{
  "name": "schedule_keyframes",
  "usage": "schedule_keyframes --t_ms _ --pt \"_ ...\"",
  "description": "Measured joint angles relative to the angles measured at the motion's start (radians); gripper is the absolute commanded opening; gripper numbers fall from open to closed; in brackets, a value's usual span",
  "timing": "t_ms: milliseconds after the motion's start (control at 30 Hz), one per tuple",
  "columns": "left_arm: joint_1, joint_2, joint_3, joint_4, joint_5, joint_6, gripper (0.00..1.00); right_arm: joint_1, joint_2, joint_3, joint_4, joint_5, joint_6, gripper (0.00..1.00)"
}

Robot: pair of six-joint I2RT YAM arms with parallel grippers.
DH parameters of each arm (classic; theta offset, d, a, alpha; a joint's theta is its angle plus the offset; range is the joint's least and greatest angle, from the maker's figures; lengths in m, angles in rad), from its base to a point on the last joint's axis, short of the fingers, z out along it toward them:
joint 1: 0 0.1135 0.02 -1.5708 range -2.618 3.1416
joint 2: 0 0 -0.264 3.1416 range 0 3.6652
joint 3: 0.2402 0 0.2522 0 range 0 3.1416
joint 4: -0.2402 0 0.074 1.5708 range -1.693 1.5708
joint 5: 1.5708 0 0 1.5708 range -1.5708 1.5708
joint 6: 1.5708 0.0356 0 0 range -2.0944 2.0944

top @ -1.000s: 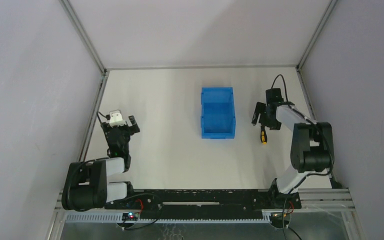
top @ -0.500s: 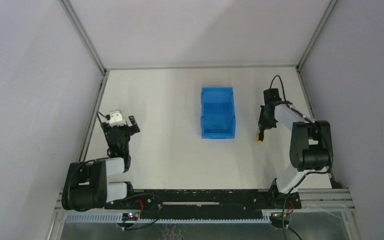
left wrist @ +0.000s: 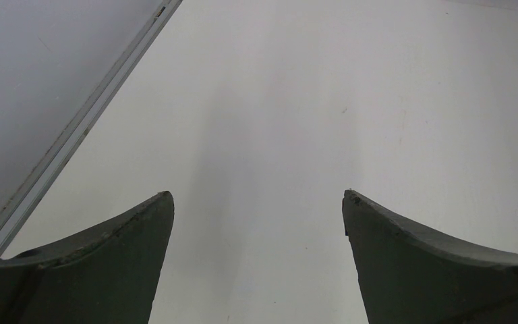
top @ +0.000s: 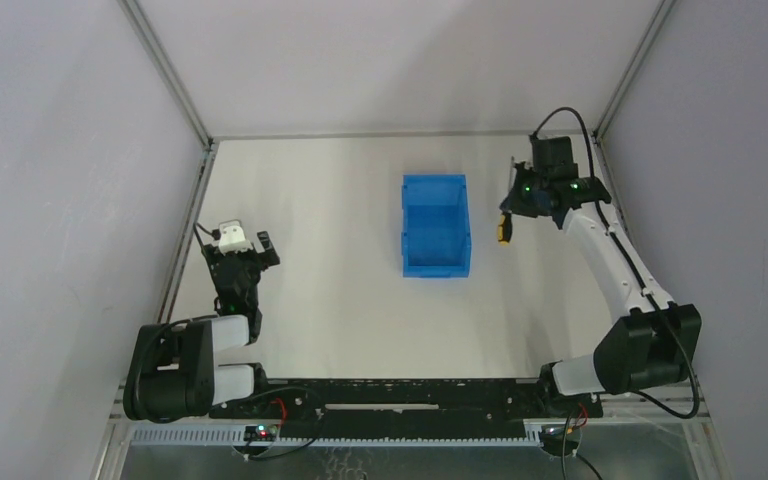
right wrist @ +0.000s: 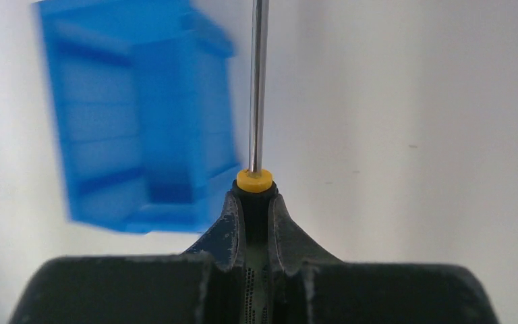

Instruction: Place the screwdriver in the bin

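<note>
Your right claw (right wrist: 255,200) is clamping the screwdriver (right wrist: 259,81) by the handle, lifting it off the table (top: 330,300) twd the bin (top: 436,264) vs 0.5s ago; left claw (left wrist: 256,216) is hanging wide open, empty.

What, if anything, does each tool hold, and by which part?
Right tool: the screwdriver, gripped by its handle, shaft pointing out. Left tool: open, holding nothing.

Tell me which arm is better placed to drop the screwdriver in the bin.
Right: the right gripper grips the screwdriver beside the bin; the left gripper sits open, far off.
</note>
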Motion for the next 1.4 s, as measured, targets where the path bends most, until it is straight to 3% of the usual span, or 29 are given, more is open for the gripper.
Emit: schedule_keyframes --t_ms 333,1000,1400 --pt "0.0 0.0 0.0 0.0 0.0 0.0 1.0 0.293 0.058 0.199 -0.047 -0.072 0.077 0.01" --pt "0.0 0.0 0.0 0.0 0.0 0.0 1.0 0.459 0.382 0.134 0.097 0.133 0.151 0.07" --pt "0.0 0.0 0.0 0.0 0.0 0.0 1.0 0.48 0.524 0.132 0.174 0.194 0.186 0.33"
